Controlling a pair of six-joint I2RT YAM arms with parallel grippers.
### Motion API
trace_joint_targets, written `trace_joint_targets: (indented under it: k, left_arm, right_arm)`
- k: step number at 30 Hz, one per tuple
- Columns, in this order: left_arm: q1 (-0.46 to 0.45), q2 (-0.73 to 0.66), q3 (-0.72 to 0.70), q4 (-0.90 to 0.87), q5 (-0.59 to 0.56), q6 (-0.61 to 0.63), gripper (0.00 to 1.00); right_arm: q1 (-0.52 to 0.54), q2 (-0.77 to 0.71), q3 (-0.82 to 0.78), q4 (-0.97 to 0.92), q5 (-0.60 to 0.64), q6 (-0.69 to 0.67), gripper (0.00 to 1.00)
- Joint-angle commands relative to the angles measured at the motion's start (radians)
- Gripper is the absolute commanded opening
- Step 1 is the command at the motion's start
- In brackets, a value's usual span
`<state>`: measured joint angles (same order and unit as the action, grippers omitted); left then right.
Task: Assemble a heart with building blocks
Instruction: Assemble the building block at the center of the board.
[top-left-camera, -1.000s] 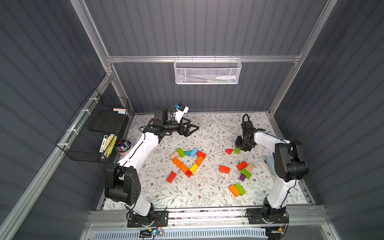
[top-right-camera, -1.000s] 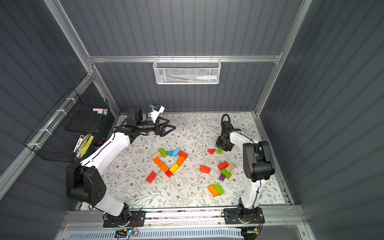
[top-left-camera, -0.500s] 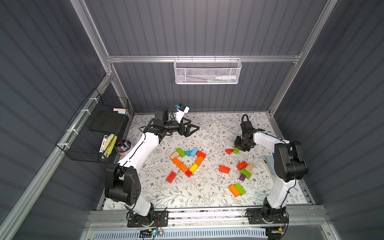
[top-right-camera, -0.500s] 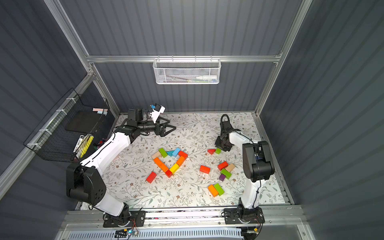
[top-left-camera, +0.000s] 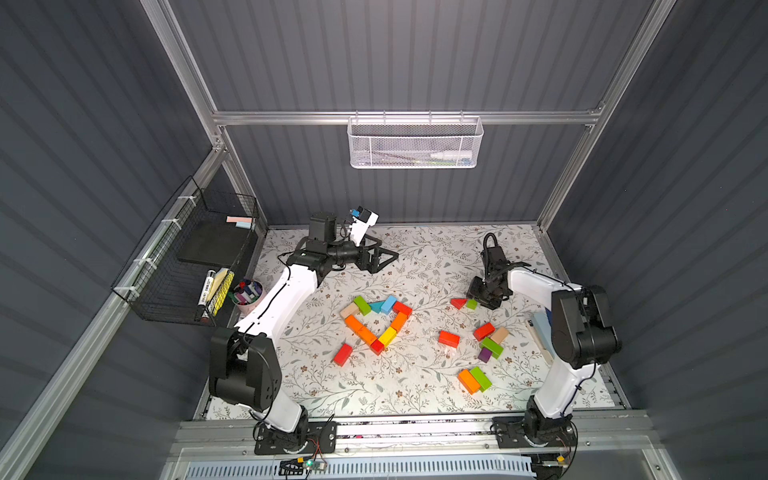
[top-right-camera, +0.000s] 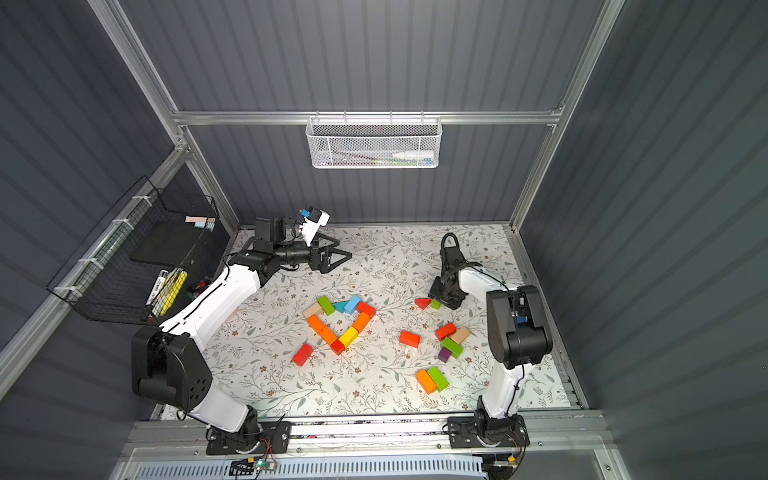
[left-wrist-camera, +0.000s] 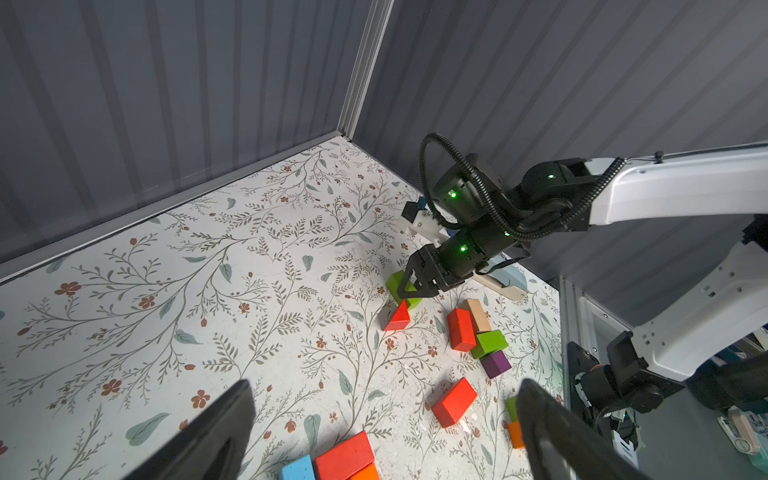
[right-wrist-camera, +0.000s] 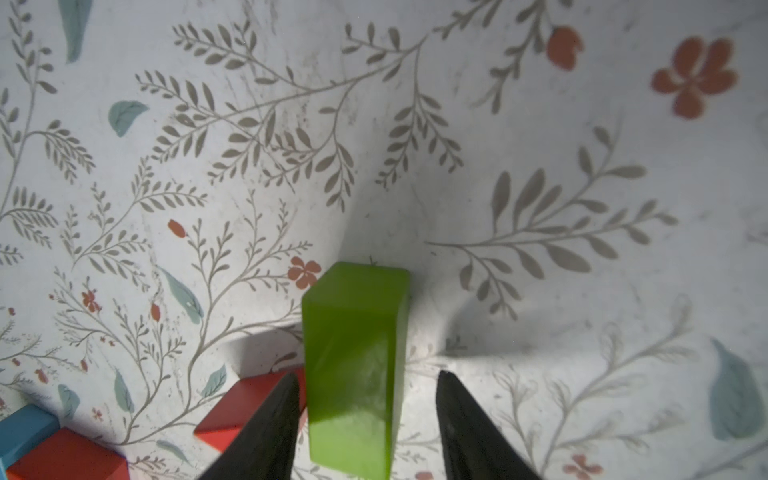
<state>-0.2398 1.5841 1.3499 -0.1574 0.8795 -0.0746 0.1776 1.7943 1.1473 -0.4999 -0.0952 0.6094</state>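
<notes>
A partial heart of building blocks (top-left-camera: 376, 320) lies mid-mat: tan, green, teal, blue, red, orange and yellow pieces. My right gripper (right-wrist-camera: 367, 374) is open, low over the mat, its fingers astride a small green block (right-wrist-camera: 353, 365) with a gap showing on one side. A red wedge (right-wrist-camera: 245, 411) lies right beside that block. Both top views show this pair, the green block (top-left-camera: 471, 304) and the red wedge (top-right-camera: 422, 303), under the right gripper (top-left-camera: 478, 297). My left gripper (left-wrist-camera: 384, 386) hangs wide open and empty above the back left of the mat (top-left-camera: 388, 257).
Loose blocks lie right of the heart: a red brick (top-left-camera: 449, 338), a mixed cluster (top-left-camera: 490, 343), an orange and green pair (top-left-camera: 473, 379). Another red brick (top-left-camera: 343, 354) lies left of the tip. A black wire basket (top-left-camera: 187, 266), pen cup (top-left-camera: 248, 293) and stapler (top-left-camera: 540, 332) line the sides.
The right gripper's jaws have spread apart around the green block, which stays on the mat beside the red wedge. The left arm has hardly moved.
</notes>
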Motion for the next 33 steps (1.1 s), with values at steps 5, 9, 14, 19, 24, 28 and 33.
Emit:
trace_joint_targets:
  k: [5,9,14,19,24,28,33]
  left_arm:
    - [-0.004,-0.037,0.006,-0.014,0.008,0.016,0.99]
    - [-0.004,-0.037,0.005,-0.013,0.010,0.013,0.99]
    - [-0.004,-0.038,0.006,-0.013,0.009,0.015,0.99]
    - [-0.006,-0.036,0.004,-0.013,0.009,0.015,0.99]
    - [-0.008,-0.036,0.004,-0.013,0.002,0.016,0.99]
    - [-0.007,-0.033,0.003,-0.013,0.001,0.017,0.99]
    - [-0.007,-0.030,0.005,-0.014,-0.001,0.019,0.99]
  right_arm:
    - [-0.001,-0.175,-0.106,0.013,0.050,-0.035,0.54]
    - [-0.009,-0.224,-0.139,-0.017,0.068,-0.067,0.43]
    - [-0.013,-0.220,-0.164,-0.025,0.073,-0.095,0.24]
    - [-0.013,-0.158,-0.155,-0.012,0.062,-0.122,0.12]
    - [-0.013,-0.115,-0.156,0.023,0.048,-0.142,0.01]
    - [-0.013,-0.092,-0.150,0.041,0.033,-0.142,0.00]
    - [-0.013,-0.070,-0.143,0.075,0.019,-0.146,0.00]
